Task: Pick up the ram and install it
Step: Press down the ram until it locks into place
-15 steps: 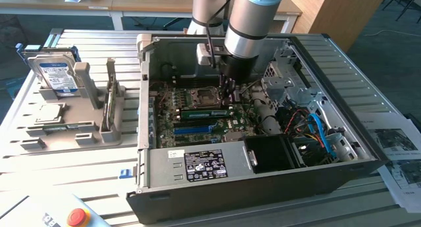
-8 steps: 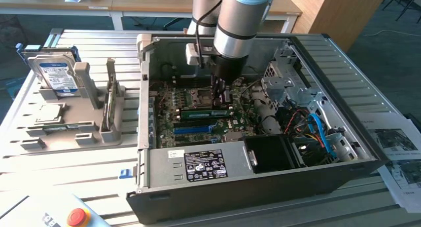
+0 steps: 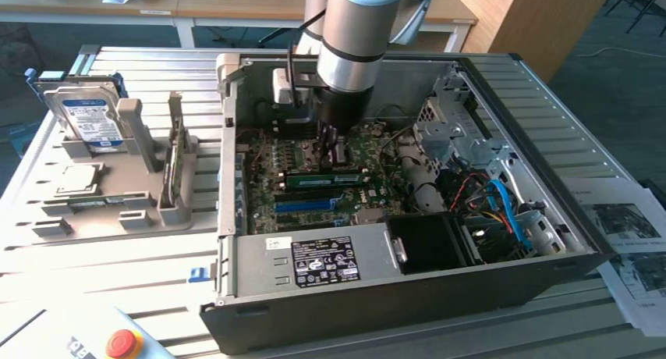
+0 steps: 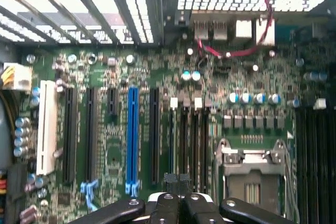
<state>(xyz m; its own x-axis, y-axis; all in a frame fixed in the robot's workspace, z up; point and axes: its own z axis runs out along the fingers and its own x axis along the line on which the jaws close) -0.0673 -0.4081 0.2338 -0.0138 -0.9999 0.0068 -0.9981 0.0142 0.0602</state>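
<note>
The ram point(image 3: 324, 177) was seen in the exterior view as a long green strip inside the open computer case point(image 3: 416, 296), set on edge across the motherboard point(image 4: 105, 150) just beside the blue expansion slot point(image 3: 307, 205). Whether it was fully seated in its slot could not be told. The gripper point(image 3: 335, 144) was held directly over it, close above its upper edge, and contact could not be confirmed. In the wrist view the gripper point(image 4: 177, 181) was shown with its fingers point(image 4: 169, 178) brought together and nothing seen clamped between them, the narrow memory slots point(image 4: 191, 145) lying beyond the tips, between the blue slot and the processor socket point(image 4: 252, 174). The stick was judged to be light, thin and stiff along its length, yet fragile: its chips and contact edge would be easily damaged, and it would be bent or cracked by uneven force. It was judged best taken by its two flat faces near the middle of the upper edge, well clear of the contacts, and pressed squarely. A hard drive point(image 3: 89, 121) was stood in a holder on the table point(image 3: 156, 62), well apart from the case.
</note>
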